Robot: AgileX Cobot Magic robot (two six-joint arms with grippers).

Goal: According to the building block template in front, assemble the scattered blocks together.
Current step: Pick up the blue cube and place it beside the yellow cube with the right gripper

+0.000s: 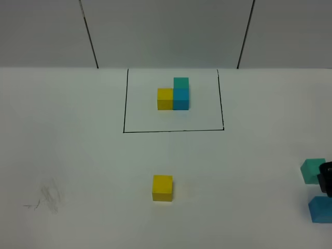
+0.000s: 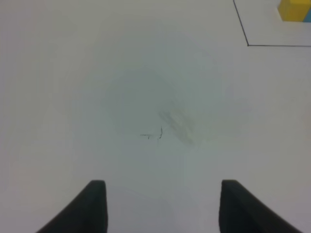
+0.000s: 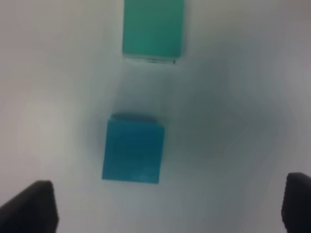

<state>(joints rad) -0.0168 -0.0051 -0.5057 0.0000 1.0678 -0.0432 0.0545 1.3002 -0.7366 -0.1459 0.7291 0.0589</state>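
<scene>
**A:** Starting at the left: why is the left gripper (image 2: 163, 208) hanging there?

**B:** It's hovering over a scuffed patch (image 2: 170, 128) of the surface (image 1: 78, 155), fingers spread with nothing between them. I'd say it's keeping clear.

**A:** And in the middle?

**B:** The yellow block (image 1: 162, 187) is sitting alone in front of the template (image 1: 174, 94). The template is standing inside its black-line rectangle (image 1: 124, 104) at the back, serving as the pattern to copy.

**A:** The right side?

**B:** The teal-green block (image 1: 313, 170) and blue block (image 1: 320, 209) are lying near each other, not touching. The right gripper (image 3: 167, 208) is hanging over the blue one, spread wide and gripping nothing. It's probably lining up a pick.

**A:** What are the cameras disagreeing on?

**B:** The high camera is cropping that gripper to a dark sliver and is missing the left one entirely. The right wrist camera is showing the blue block sitting nearer one finger, not centred.
</scene>
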